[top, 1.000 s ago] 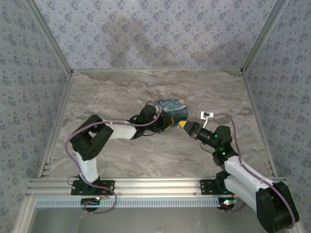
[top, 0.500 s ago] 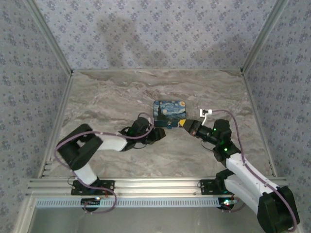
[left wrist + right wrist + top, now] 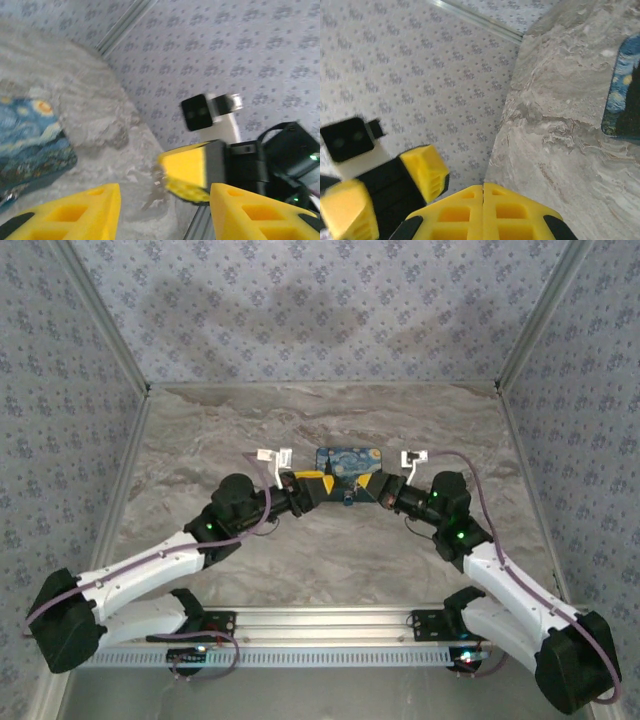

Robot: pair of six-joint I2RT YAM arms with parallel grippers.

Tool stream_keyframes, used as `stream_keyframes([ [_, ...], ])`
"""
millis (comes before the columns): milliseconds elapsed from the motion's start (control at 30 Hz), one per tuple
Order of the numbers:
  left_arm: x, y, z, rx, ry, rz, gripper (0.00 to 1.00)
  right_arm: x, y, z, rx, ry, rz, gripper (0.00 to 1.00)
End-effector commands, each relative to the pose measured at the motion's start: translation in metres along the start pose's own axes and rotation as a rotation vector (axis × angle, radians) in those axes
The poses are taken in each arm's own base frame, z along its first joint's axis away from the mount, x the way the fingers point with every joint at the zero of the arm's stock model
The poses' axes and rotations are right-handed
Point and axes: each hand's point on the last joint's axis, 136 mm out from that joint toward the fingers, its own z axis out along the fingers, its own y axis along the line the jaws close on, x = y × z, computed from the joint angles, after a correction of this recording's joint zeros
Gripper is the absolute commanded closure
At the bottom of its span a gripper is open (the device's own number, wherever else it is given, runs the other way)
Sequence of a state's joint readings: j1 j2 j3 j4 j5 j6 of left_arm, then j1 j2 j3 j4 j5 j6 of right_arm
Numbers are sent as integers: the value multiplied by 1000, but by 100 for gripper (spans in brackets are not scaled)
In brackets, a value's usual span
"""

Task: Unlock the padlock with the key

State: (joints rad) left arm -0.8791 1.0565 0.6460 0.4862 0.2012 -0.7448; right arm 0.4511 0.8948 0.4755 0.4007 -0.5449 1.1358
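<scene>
At the near edge of the box: in the top view I see a tiny dark thing, which I take for the padlock (image 3: 348, 499). It hangs from the latch on the front of the starry-night box (image 3: 348, 462) and is too small for me to make out its shackle or keyhole.
Left gripper (image 3: 318, 486): just left of the box's near edge, pointing across toward the padlock. Its yellow fingers are partly open with nothing between them.
Right gripper (image 3: 380, 490): just right of the box's near edge, facing the left one. Its wrist view shows the pads pressed together with no gap.
Possible key: the left wrist view shows a small grey metal piece (image 3: 156, 192) just under the right gripper's tip. It is pinched there, not lying on the table (image 3: 330, 560).
How the padlock should handle: I judge it rigid, light and hard. It would likely swing on the latch if nudged, and twist if pinched off centre.
Where I would grip: across the flat sides of the body, mid-length. That leaves the keyhole end and the shackle clear.
Risk: such a small body could slip out from under wide pads.
</scene>
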Motion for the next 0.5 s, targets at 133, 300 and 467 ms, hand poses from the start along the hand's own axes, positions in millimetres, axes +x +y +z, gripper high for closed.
stream_keyframes([
  [133,13,-25,-1,53,-52,413,42,-14,11,1,30,-87,215,100],
  [300,24,-29,8,70,-38,602,36,-12,29,0,2,-89,242,100],
  [467,32,-23,19,64,-15,655,35,-12,46,-2,-42,-88,250,100],
])
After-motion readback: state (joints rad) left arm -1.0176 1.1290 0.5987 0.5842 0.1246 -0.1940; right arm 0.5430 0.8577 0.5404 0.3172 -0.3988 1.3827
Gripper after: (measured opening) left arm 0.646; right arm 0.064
